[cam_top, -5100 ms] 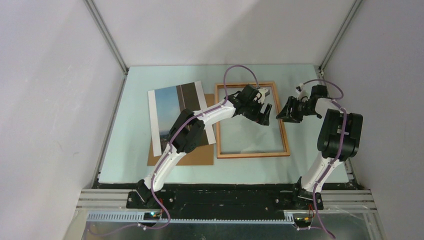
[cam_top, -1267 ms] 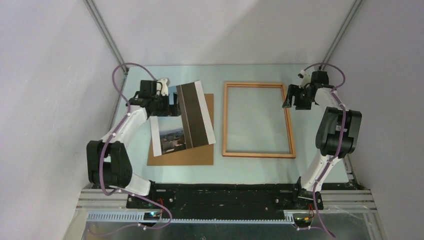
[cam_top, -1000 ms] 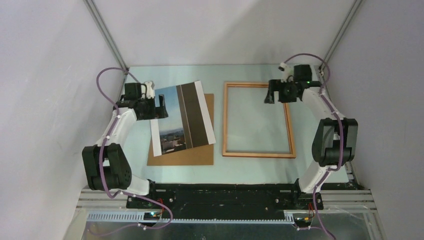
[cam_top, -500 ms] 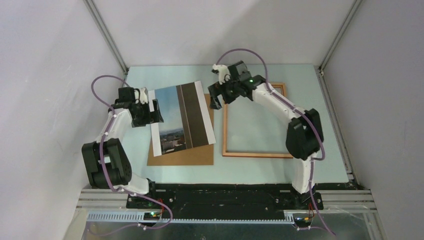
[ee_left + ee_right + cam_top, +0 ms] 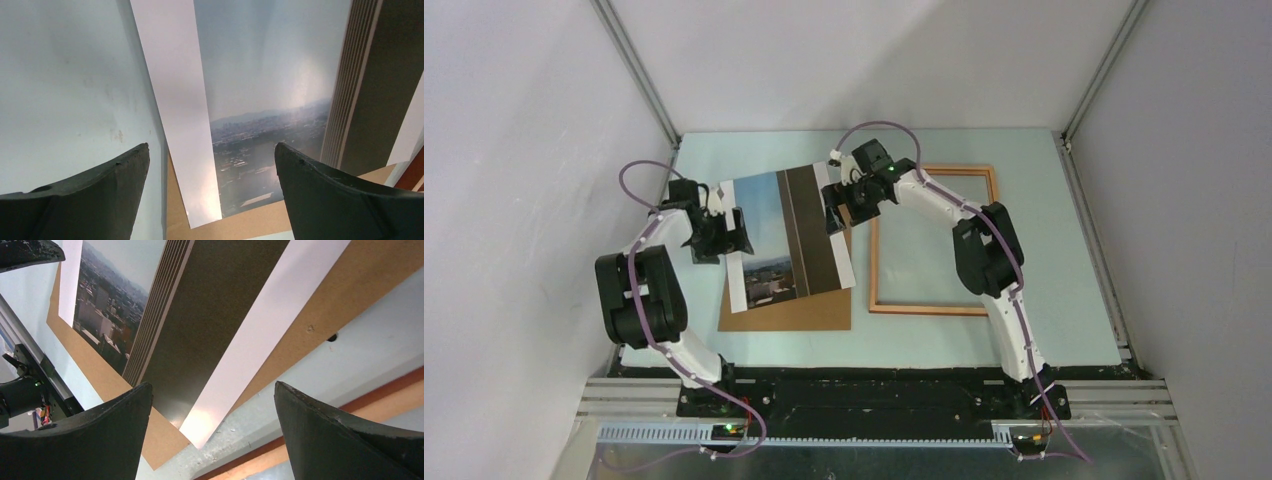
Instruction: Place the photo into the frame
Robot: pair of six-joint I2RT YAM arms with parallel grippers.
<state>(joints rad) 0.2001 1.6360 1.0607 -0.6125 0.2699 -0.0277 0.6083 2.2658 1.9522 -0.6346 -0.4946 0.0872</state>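
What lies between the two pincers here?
The photo, lying askew on the brown backing board, fills the stretch from the left pincer to the right pincer, as the top external view shows.

No text, label, brand, number or sign can be read anywhere: not on the photo [image 5: 787, 236], nor on the frame [image 5: 934, 240], nor on the desk [image 5: 1064, 250].

Photo [image 5: 788, 237] face-up, left of empty frame [image 5: 935, 308].
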